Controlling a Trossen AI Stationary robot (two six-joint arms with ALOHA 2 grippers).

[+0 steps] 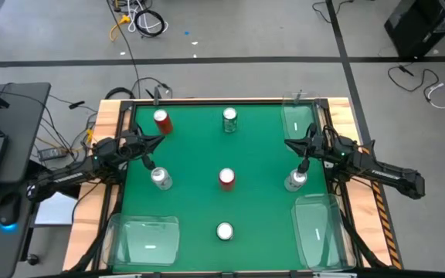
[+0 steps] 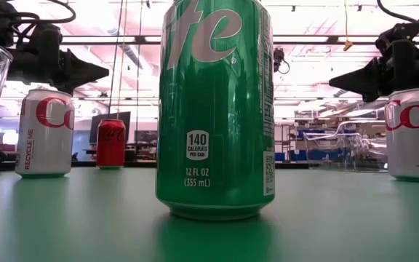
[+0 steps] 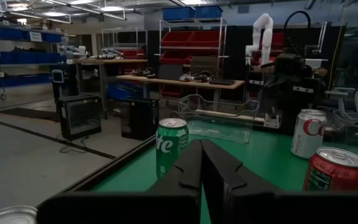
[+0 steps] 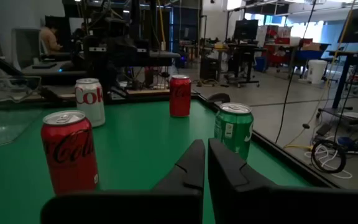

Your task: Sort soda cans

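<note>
Cans read "Coke" on silver (image 2: 44, 133), "140 calories" on green (image 2: 215, 109); both hands apart.

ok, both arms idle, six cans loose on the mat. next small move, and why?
Probably open the left gripper and lower it onto the silver can just beside it. Both grippers are shut and hold nothing, no can sits in a clear bin yet, and that can is the left arm's nearest.

cans (image 2: 215, 109) are shiny glossy metal, the desk (image 1: 261, 154) has a smooth matt green top with bare wood edges, bins (image 1: 146, 238) are clear plastic
</note>
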